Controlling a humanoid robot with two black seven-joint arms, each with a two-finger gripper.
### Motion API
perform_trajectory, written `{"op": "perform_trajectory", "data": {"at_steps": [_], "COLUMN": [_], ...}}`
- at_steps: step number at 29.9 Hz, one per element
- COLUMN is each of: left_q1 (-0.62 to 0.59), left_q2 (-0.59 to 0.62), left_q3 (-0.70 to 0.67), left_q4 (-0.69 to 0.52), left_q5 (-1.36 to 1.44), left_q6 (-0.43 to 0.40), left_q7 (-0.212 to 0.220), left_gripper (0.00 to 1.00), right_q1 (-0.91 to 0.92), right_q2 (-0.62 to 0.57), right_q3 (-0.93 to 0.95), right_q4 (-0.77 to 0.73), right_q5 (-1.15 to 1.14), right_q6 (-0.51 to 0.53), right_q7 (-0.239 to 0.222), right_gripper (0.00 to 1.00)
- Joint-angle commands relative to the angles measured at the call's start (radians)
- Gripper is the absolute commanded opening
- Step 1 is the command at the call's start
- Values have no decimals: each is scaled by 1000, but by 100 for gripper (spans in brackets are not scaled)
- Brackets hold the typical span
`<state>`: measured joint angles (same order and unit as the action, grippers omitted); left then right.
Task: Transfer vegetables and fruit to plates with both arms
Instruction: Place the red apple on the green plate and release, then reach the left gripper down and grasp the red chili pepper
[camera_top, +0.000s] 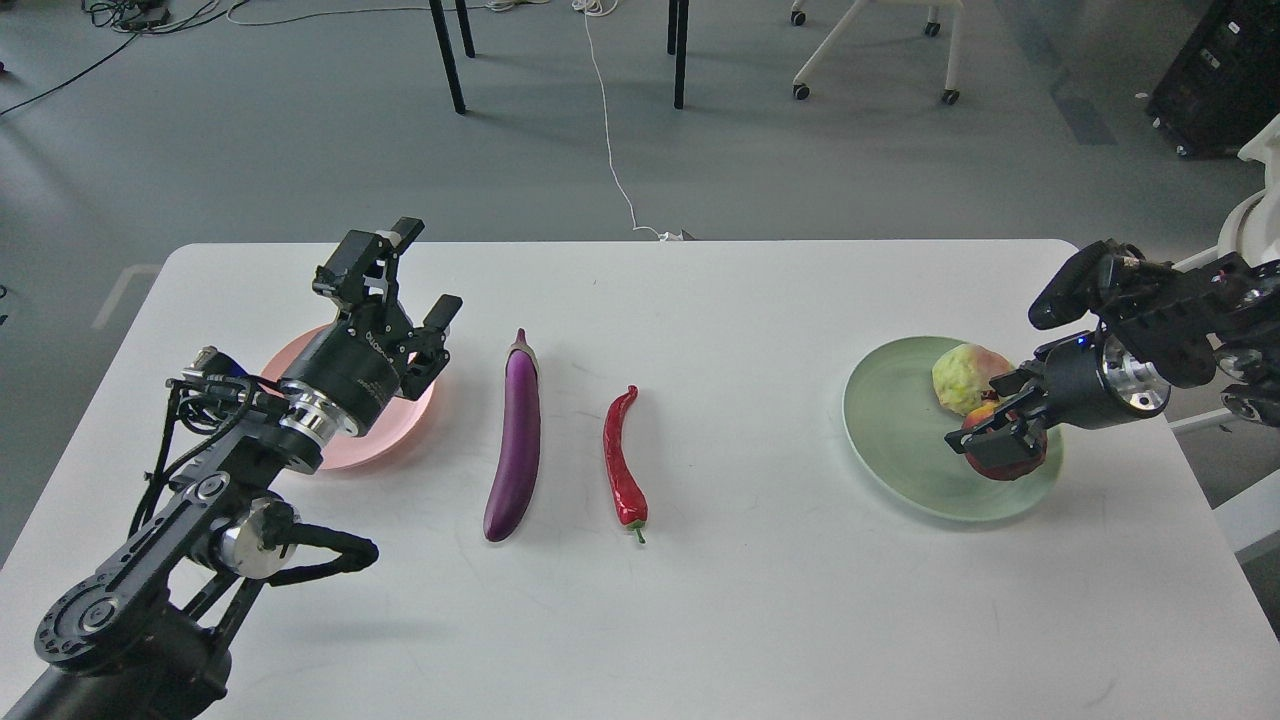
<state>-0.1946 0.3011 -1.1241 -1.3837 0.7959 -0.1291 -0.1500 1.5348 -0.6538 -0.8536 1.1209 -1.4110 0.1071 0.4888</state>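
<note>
The purple eggplant (515, 440) and the red chili pepper (622, 462) lie side by side on the table's middle. My left gripper (415, 278) is open and empty, above the far right edge of the pink plate (395, 428). The plate is otherwise bare where it shows. The yellow-green fruit (963, 375) sits on the green plate (890, 430) toward its back. My right gripper (998, 425) is shut on the dark red fruit (1008, 460) and holds it low over the plate's right part, just in front of the yellow-green fruit.
The white table (700, 620) ends close behind the plates and to the right of the green plate. Table legs (447, 55), a chair base (870, 50) and a white cable (610, 150) are on the floor beyond.
</note>
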Motion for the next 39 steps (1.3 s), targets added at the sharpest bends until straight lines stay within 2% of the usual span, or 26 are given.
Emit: {"op": "perform_trajectory", "data": {"at_steps": [1,5,11,13,15,17,19,21,23,26,29,35,39], "left_q1": [-3,-17,-98,-124,-161,-219,-304,-394,-482,-584,-635,-689,-691], "left_q2": [27,110,188,194,197,194,191,190,188,187,185,158,55], "left_q3": [10,30,196,234,297,369,461,559,656,769,822,899,902], "left_q4": [-6,-67,-126,-143,-152,-152,-147,-138,-114,-72,-31,3,60], "left_q5": [5,80,331,435,552,643,718,764,793,813,821,864,869], "left_q6": [2,-4,-17,-18,-29,-41,-50,-56,-75,-128,-184,-273,-280], "left_q7": [0,-2,3,16,58,117,199,272,325,352,368,389,405], "left_gripper": [98,98,98,98,98,98,98,98,98,98,98,98,98], "right_q1": [-4,-71,-423,-543,-657,-735,-789,-815,-832,-847,-867,-880,-881], "right_q2": [-33,-96,-89,-75,-32,0,14,14,6,2,2,2,2], "right_q3": [76,263,647,807,963,1076,1157,1188,1202,1240,1271,1272,1271], "right_q4": [11,65,102,76,45,-8,-47,-53,-52,-52,-52,-50,-50], "right_q5": [67,387,1004,1120,1208,1262,1288,1290,1293,1314,1379,1385,1385], "right_q6": [-1,-1,-4,-3,-4,-3,-3,-3,-3,-3,-1,-3,-3], "right_q7": [0,0,0,0,0,0,0,0,0,0,0,0,0], "right_gripper": [96,97,97,97,97,97,97,97,97,97,97,97,97]}}
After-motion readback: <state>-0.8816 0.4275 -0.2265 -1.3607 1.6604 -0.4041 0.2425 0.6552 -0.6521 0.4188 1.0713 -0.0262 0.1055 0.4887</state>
